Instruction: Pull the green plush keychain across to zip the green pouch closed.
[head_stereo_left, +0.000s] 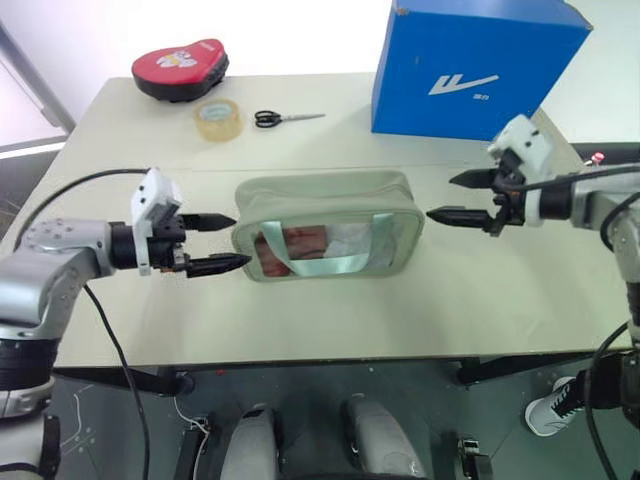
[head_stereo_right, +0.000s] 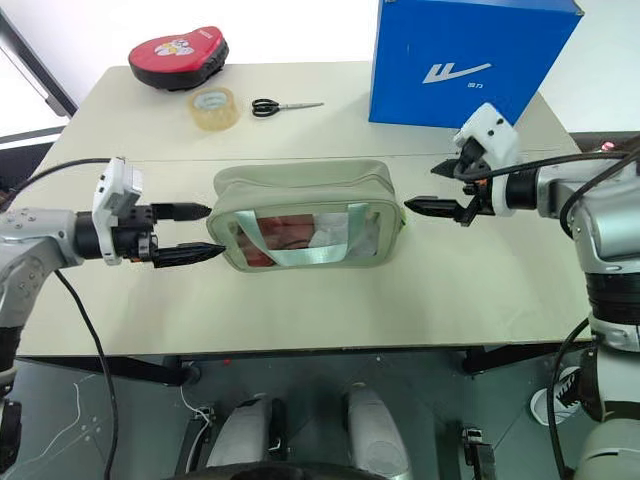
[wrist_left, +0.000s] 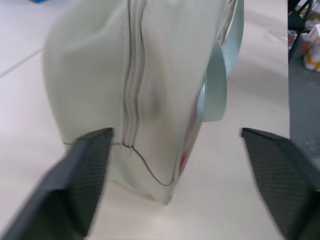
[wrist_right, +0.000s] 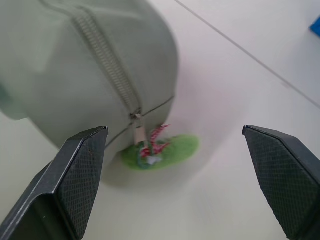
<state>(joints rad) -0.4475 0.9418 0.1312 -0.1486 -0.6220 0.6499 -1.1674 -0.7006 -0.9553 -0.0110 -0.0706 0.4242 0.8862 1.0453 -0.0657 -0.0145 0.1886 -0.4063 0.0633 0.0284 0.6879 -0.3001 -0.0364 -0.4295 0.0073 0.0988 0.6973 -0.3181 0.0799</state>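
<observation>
A pale bench (head_stereo_left: 480, 300) carries a blue box (head_stereo_left: 470, 65) at the far edge and, in the middle, the green pouch (head_stereo_left: 325, 225), standing with its zip drawn fully across. The left claw (head_stereo_left: 215, 243) and right claw (head_stereo_left: 455, 197) flank the pouch's two ends, both spread wide and holding nothing. The green plush keychain (wrist_right: 165, 150) lies on the bench, hanging from the zip pull at the pouch's right end.

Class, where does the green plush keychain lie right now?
The green plush keychain lies on the table at the green pouch's right end, by the zipper's end, below the open right end effector.
</observation>
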